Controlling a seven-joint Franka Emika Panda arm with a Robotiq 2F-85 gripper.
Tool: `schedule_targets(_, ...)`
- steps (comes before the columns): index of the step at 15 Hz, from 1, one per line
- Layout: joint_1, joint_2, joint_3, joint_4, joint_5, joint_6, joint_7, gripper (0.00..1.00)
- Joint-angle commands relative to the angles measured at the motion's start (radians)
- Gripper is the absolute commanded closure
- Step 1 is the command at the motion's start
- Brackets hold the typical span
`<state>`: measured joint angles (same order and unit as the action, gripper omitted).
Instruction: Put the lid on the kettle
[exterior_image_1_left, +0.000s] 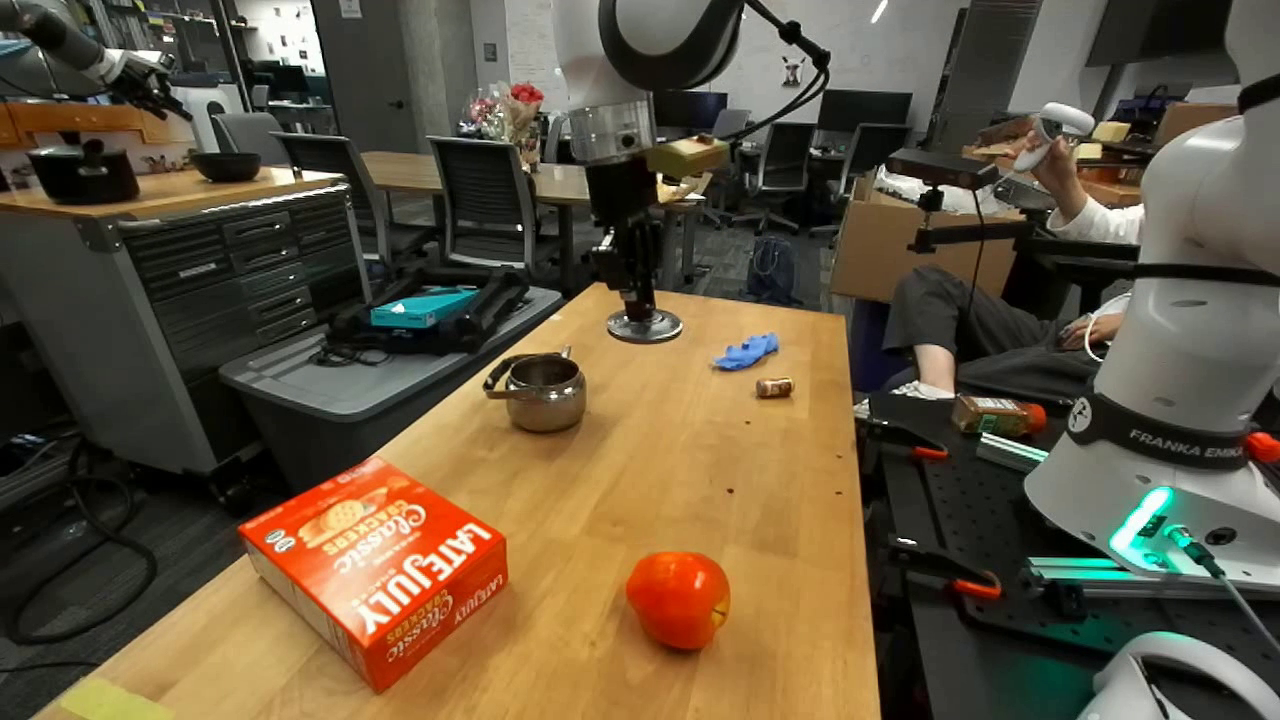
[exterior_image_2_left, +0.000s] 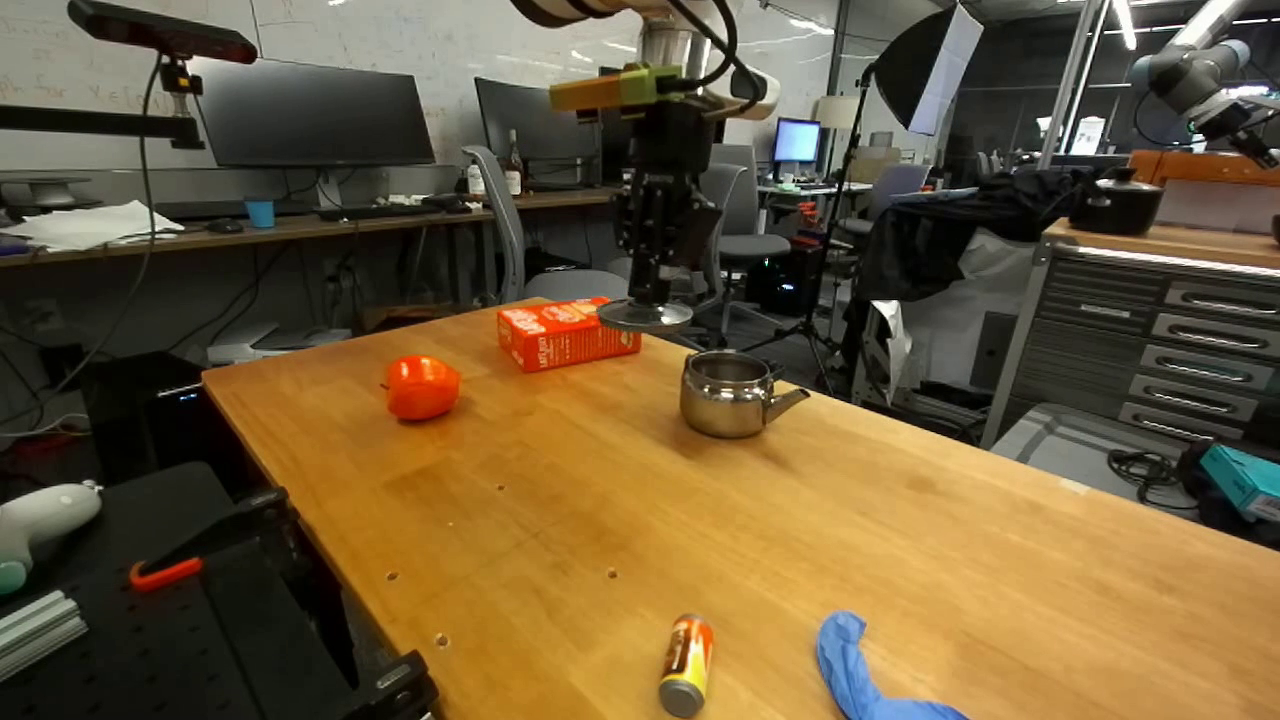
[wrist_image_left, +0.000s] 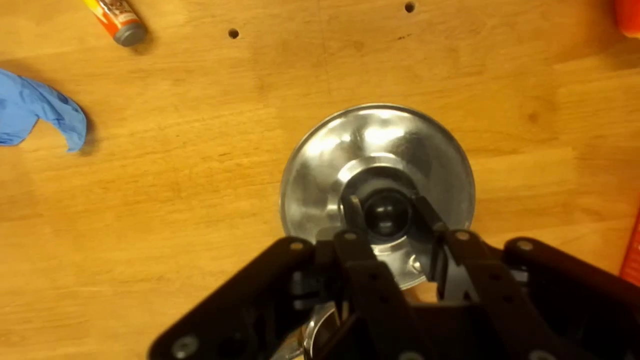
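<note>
The lid (exterior_image_1_left: 645, 327) is a round silvery disc with a black knob. It also shows in an exterior view (exterior_image_2_left: 645, 316) and in the wrist view (wrist_image_left: 320, 165). My gripper (wrist_image_left: 386, 207) is shut on the lid's knob and holds the lid roughly level above the table, apart from the kettle. The kettle (exterior_image_1_left: 547, 402) is a small silver pot with a spout, standing upright with its mouth uncovered. It also shows in an exterior view (exterior_image_2_left: 728, 405). In the wrist view only a piece of its rim (wrist_image_left: 311, 330) shows at the bottom, mostly hidden by the gripper.
On the wooden table (exterior_image_1_left: 640, 460) are a red cracker box (exterior_image_1_left: 375, 565), an orange-red fruit (exterior_image_1_left: 680, 600), a blue glove (exterior_image_1_left: 747, 352) and a small can-like cylinder (exterior_image_1_left: 774, 388). The kettle stands near one long table edge, beside a grey bin (exterior_image_1_left: 300, 390).
</note>
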<state>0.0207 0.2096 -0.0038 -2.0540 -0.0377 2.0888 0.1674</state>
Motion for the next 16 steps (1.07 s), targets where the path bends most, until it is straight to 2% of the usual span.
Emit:
schedule_targets(1,0.003,0.025,0.007,0.08,0.054,0.013,0.027,0.93)
schedule_targets(6,0.009,0.083,0.004,0.16,0.073,0.078,0.073,0.93)
schedule_targets(9,0.012,0.151,-0.004,0.252,0.066,0.054,0.12,0.93)
schedule_targets(16,0.004,0.304,-0.013,0.44,0.09,0.05,0.135,0.93)
